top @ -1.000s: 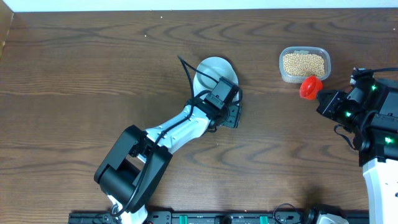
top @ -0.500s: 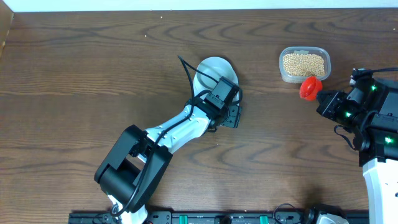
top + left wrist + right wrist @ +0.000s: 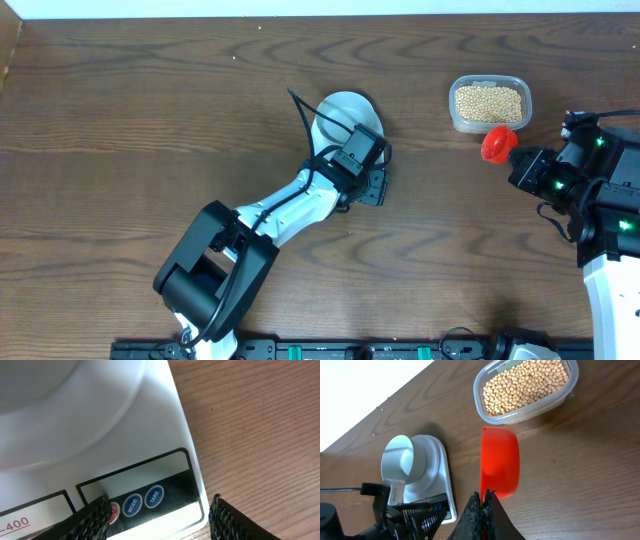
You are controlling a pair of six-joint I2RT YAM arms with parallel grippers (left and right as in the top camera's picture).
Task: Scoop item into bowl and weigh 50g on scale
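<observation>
Scale (image 3: 440,480) sits near the middle of the wide wooden table (image 3: 120,120), with the pale bowl (image 3: 400,462) resting on its platform, empty as far as the right wrist view shows. The left gripper (image 3: 160,520) hangs low over the scale's front panel, fingers spread apart and holding nothing. Well apart to the right stands the clear tub (image 3: 489,103). Just beside its near wall the right gripper (image 3: 482,505) is clamped tight on the handle end of a red scoop (image 3: 500,460), which is empty. Beans (image 3: 527,382) fill the tub; none are in the bowl. Smallest are the MODE button (image 3: 132,505) and the TARE button (image 3: 154,496), between the left fingertips.

The step in hand looks like readying the scale, probably zeroing it with the bowl aboard; the display cannot be read. Next, one fingertip likely needs to press a single button squarely, then the scoop must clear the tub's rim and dip into the beans.
</observation>
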